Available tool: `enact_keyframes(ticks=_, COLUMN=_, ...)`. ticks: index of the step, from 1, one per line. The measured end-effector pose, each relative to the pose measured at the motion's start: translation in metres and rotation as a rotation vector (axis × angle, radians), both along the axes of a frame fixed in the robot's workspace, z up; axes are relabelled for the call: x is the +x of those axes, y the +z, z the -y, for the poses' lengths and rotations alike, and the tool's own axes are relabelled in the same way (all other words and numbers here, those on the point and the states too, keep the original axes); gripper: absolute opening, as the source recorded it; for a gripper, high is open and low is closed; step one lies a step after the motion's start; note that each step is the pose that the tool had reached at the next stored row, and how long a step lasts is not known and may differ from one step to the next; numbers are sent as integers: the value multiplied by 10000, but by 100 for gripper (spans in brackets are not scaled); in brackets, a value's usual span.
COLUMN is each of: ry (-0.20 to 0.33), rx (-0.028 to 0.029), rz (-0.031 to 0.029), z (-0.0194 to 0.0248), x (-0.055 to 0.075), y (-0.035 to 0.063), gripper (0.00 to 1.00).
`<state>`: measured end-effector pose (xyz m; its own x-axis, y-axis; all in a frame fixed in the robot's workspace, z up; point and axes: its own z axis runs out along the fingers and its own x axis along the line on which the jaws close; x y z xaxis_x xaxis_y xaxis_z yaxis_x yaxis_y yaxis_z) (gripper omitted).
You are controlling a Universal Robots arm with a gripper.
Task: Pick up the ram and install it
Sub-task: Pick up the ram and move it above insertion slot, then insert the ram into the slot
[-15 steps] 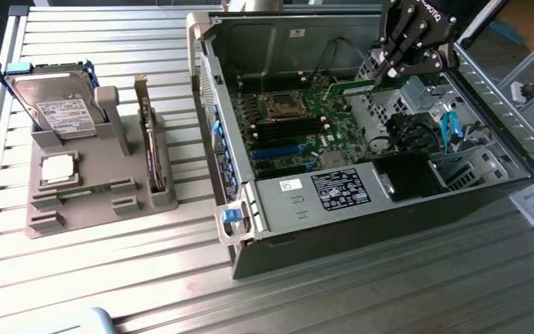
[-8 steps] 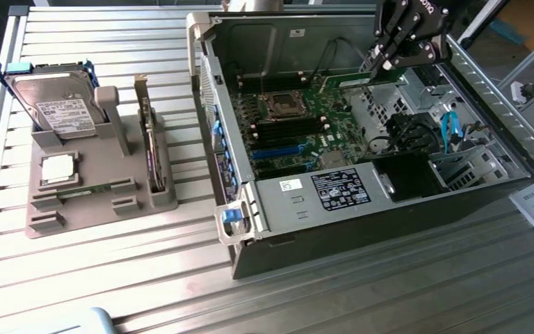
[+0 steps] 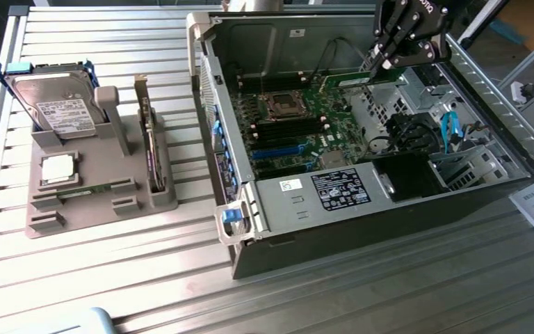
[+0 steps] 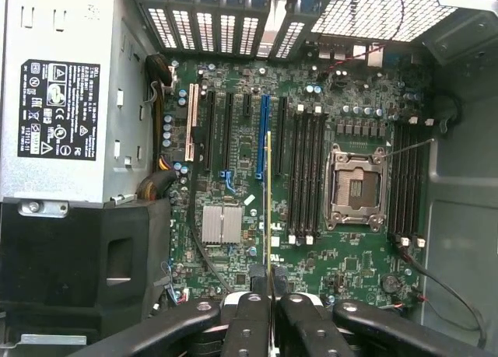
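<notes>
- The gripper (image 4: pixel 269 288) is clamped on the ram (image 4: pixel 268 209), which juts edge-on past its fingertips, over the motherboard (image 4: pixel 233 155).
- The ram is probably light, stiff and fragile, so it is best pinched by its flat faces near one long edge.
- Beneath the gripper, the open computer case (image 3: pixel 341 240) holds memory slots (image 4: pixel 305 174) and a power supply (image 4: pixel 62 108).
- Well away from the gripper, a grey holder (image 3: pixel 72 209) carries a hard drive (image 3: pixel 58 104) and an expansion card (image 3: pixel 149 139).

You get even, cool light across the slatted table (image 3: pixel 109 229); shadows are soft; in the wrist view the mesh panel (image 4: pixel 389 15) washes out; the black shroud (image 4: pixel 78 256) sinks dark.
</notes>
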<state>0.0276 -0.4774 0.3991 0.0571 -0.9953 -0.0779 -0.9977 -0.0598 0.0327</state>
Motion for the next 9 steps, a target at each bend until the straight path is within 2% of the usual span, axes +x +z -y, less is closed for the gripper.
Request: enact_keyframes(ticks=9, ry=-55, rx=2, rz=-1, z=-5, x=-4, y=-2, gripper=12)
